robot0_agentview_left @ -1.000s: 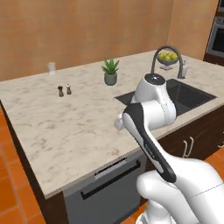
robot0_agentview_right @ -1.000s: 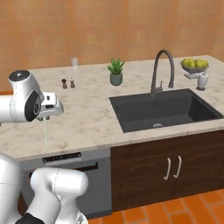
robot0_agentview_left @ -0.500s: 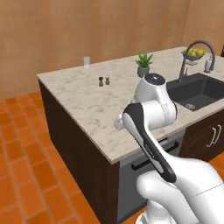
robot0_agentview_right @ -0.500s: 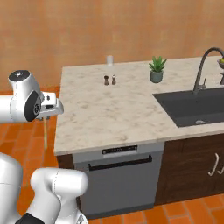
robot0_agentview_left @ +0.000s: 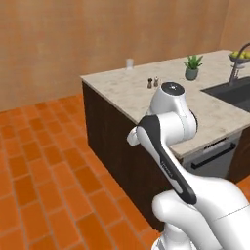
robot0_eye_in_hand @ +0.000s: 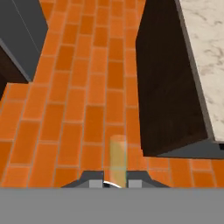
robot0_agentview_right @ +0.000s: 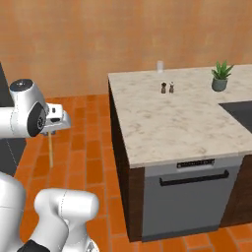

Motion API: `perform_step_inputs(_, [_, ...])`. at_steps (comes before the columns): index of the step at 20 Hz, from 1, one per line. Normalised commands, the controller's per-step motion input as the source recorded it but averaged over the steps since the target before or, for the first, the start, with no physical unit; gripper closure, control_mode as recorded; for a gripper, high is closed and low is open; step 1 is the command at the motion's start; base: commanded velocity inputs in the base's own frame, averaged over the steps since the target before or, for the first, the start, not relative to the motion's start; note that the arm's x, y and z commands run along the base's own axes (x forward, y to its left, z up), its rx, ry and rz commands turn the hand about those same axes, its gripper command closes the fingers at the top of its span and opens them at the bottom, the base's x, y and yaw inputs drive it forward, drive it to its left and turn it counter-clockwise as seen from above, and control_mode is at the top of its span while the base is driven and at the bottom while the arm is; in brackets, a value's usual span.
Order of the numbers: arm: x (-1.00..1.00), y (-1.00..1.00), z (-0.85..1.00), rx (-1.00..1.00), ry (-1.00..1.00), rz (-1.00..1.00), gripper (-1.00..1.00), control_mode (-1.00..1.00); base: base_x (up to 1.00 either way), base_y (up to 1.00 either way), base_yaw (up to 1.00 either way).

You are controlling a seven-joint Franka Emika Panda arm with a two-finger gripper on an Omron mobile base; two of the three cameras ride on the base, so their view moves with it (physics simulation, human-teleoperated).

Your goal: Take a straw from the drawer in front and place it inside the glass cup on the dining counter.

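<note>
Your arm bends at the elbow with the gripper [robot0_agentview_right: 50,134] pointing straight down, jaws closed tight on the straw [robot0_agentview_right: 50,150] hanging below them.

Kitchen surroundings: fittings and small items apart from the job.

Orange brick floor [robot0_agentview_left: 44,171] throughout; tan wall [robot0_agentview_right: 98,39] behind. Two small shakers [robot0_agentview_right: 167,87], one dark and one pale, standing side by side. Potted green plant [robot0_agentview_right: 220,76] in a grey pot, to the right of the shakers. Grey dishwasher front [robot0_agentview_right: 189,194] with a dark bar handle. Dark sink [robot0_agentview_left: 229,90] with a curved tap [robot0_agentview_left: 236,68]; a bowl of yellow-green fruit [robot0_agentview_left: 240,56] behind it.
</note>
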Motion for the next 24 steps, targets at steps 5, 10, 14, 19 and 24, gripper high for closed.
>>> perform_step_inputs(5, [0.00,0.00,0.00,0.00,0.00,0.00,1.00,1.00,0.41,1.00,0.00])
perform_step_inputs(10, [0.00,0.00,0.00,0.00,0.00,0.00,1.00,1.00,0.94,1.00,0.00])
perform_step_inputs(14, [0.00,0.00,0.00,0.00,0.00,0.00,1.00,1.00,1.00,0.88,0.00])
perform_step_inputs(19, [0.00,0.00,0.00,0.00,0.00,0.00,1.00,1.00,1.00,0.44,-0.01])
perform_step_inputs(24, [0.00,0.00,0.00,0.00,0.00,0.00,1.00,1.00,1.00,0.00,-0.01])
